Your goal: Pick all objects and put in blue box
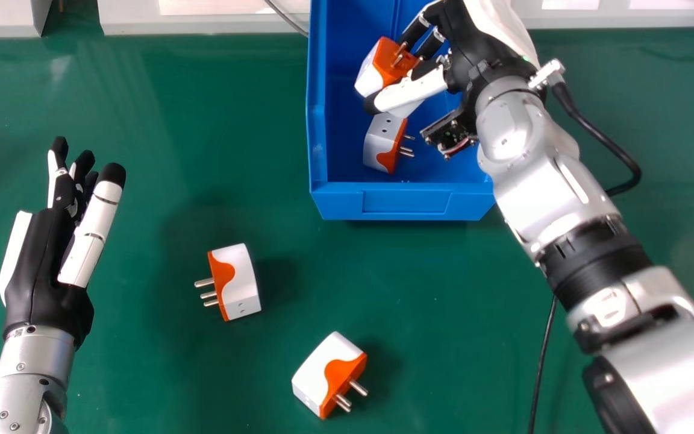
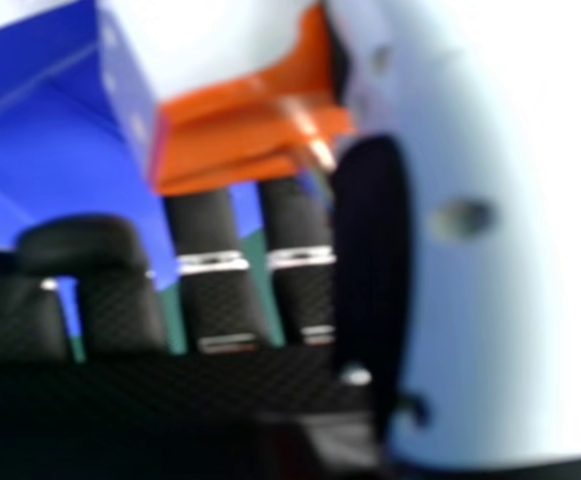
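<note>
The right hand (image 1: 466, 51) grips a white-and-orange plug adapter (image 1: 386, 62) between fingers and thumb, inside the blue bin (image 1: 407, 204). A second adapter (image 1: 380, 141) lies in the bin, near the thumb. Two adapters (image 1: 241, 280) (image 1: 323, 367) lie on the green table (image 1: 160, 374), between the right forearm (image 1: 576, 187) and the left hand (image 1: 46, 259), its fingers extended.

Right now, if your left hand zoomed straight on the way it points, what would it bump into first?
Probably the pale ledge beyond the green table. The way there looks free, but I can't tell how high my left hand is.
</note>
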Available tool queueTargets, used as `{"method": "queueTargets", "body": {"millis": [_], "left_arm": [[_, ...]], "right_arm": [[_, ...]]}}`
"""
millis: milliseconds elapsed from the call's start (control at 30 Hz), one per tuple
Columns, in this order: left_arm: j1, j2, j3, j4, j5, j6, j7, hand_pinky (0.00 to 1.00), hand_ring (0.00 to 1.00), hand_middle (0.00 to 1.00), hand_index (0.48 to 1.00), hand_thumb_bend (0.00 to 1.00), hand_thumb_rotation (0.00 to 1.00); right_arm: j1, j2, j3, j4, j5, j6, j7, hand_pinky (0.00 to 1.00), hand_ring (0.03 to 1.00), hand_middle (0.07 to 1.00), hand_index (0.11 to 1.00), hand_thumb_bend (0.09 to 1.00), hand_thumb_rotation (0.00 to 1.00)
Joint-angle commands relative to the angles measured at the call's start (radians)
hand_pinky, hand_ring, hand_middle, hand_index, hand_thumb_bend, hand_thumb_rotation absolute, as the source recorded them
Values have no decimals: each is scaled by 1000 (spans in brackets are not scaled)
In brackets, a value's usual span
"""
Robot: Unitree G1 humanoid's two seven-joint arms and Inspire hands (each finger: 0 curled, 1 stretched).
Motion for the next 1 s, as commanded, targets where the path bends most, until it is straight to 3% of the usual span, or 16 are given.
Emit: {"method": "queueTargets", "body": {"millis": [0, 233, 633, 967], "left_arm": [[4, 3, 0, -20, 2, -24, 2, 1000, 1000, 1000, 1000, 561, 754], [22, -7, -3, -41, 0, -26, 9, 1000, 1000, 1000, 1000, 567, 755], [30, -9, -11, -33, 9, -51, 12, 1000, 1000, 1000, 1000, 567, 750], [26, -10, -25, -37, 25, -57, 25, 1000, 1000, 1000, 1000, 559, 746]], "right_arm": [[-82, 3, 9, 55, -9, -33, -40, 8, 47, 104, 469, 483, 127], [-156, 13, 37, 240, -11, -67, -90, 8, 48, 103, 469, 484, 126], [-207, 13, 88, 340, -22, -42, -109, 26, 66, 119, 469, 484, 124], [-196, 12, 83, 340, 4, -51, -119, 150, 207, 288, 495, 490, 81]]}}
